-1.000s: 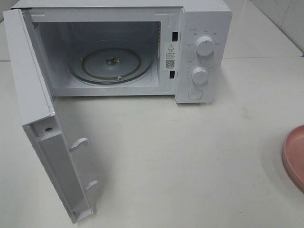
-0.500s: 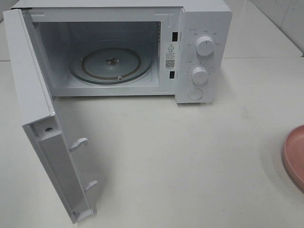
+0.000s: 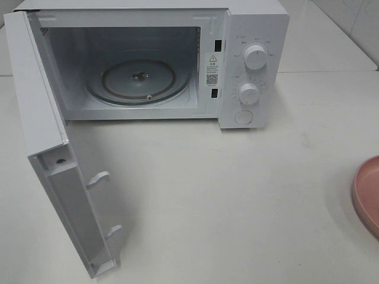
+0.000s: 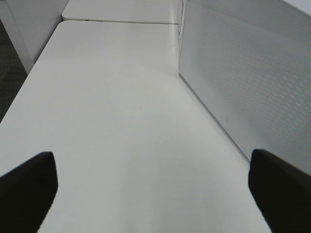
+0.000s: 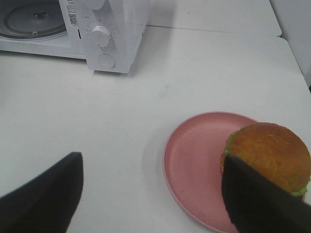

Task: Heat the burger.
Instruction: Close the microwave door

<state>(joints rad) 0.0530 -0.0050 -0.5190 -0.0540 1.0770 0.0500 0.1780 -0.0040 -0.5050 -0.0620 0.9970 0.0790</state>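
1 white microwave stands at the back of the white table with its door swung wide open toward the front left. Inside lies 1 round glass turntable. The control panel carries 2 knobs, an upper knob and a lower knob, with 1 round button below them. 1 pink plate shows at the right edge of the high view, cut off by the frame.

The right wrist view shows most of the plate and 1 burger sitting on the plate's far side from the microwave, well apart from the oven; its brown bun top and a frill of green lettuce are visible. The right gripper hangs above the table near the plate, its 2 dark fingers spread wide and holding nothing; one finger overlaps the burger in the view, but I cannot tell whether it touches. The left gripper is also spread open and empty, beside the outer face of the microwave door.

Against the high view 0.5 s ago, nothing has moved: microwave, door and plate lie just as they did.
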